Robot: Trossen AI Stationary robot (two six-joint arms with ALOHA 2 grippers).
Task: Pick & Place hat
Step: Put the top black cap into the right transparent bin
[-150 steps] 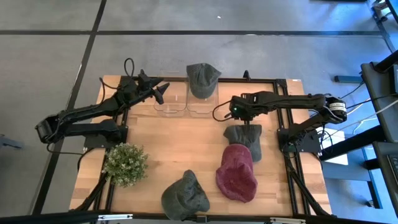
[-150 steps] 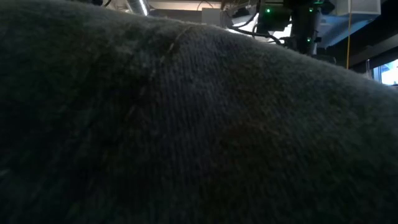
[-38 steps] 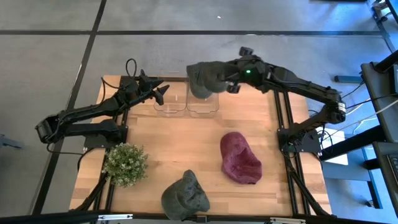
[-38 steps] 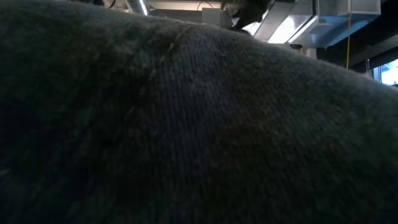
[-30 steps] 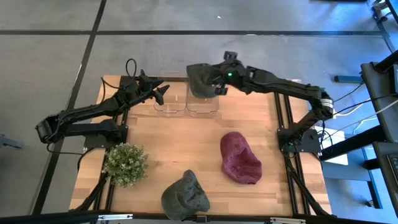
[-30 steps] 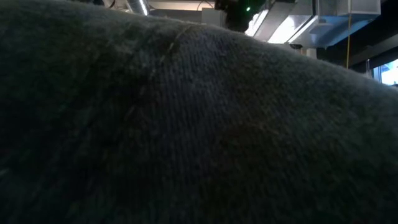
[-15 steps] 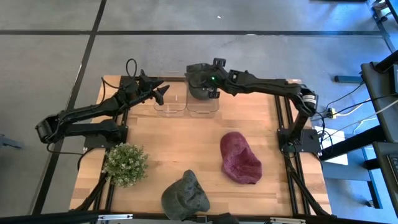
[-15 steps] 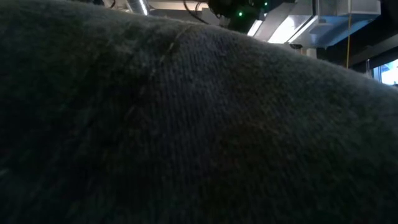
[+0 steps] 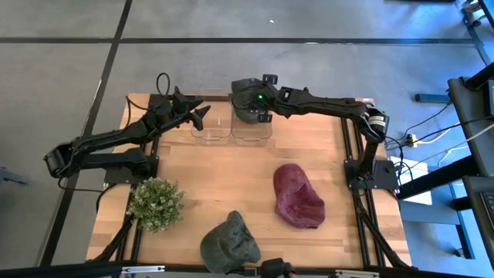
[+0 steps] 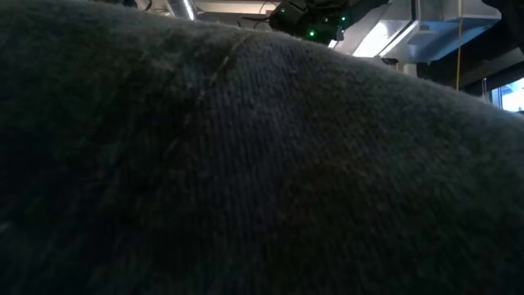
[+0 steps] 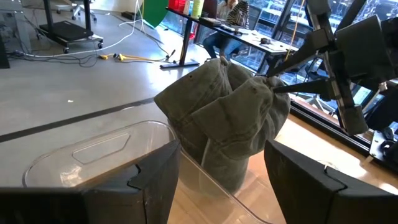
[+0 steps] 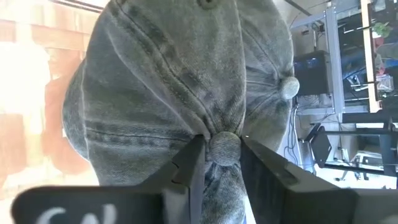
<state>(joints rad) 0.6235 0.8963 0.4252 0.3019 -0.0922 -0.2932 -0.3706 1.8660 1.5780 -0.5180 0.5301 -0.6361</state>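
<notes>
A grey-green cap (image 9: 248, 94) sits on top of another like it (image 12: 273, 68) in the far clear bin (image 9: 252, 133). My right gripper (image 9: 261, 106) reaches in from the table's right and is part open at the upper cap (image 12: 161, 81). My left gripper (image 9: 199, 113) hovers open beside the neighbouring clear bin (image 9: 210, 131), its fingers wide apart (image 11: 221, 186), touching nothing. A maroon hat (image 9: 298, 195) lies flat on the table's right half. A further grey-green hat (image 9: 229, 243) lies at the near edge and fills the low view (image 10: 246, 180). My right gripper is part open at the top of the upper cap's crown, with the crown button (image 12: 224, 147) between its two fingers (image 12: 194, 163). It comes slanting down from the table's right. The cap (image 11: 224, 118) rests on the cap below it, in the bin.
A small potted plant (image 9: 156, 203) stands near the table's left front. The two clear bins sit side by side at the far edge between the arms. Bare wood (image 9: 224, 177) lies in the table's middle. People sit at desks in the room beyond (image 11: 230, 18).
My right gripper, now part open at the cap, has moved toward the table's far edge and to the left and carried the cap over the far bin, where it now rests on the cap that lay there. My left arm has kept still.
</notes>
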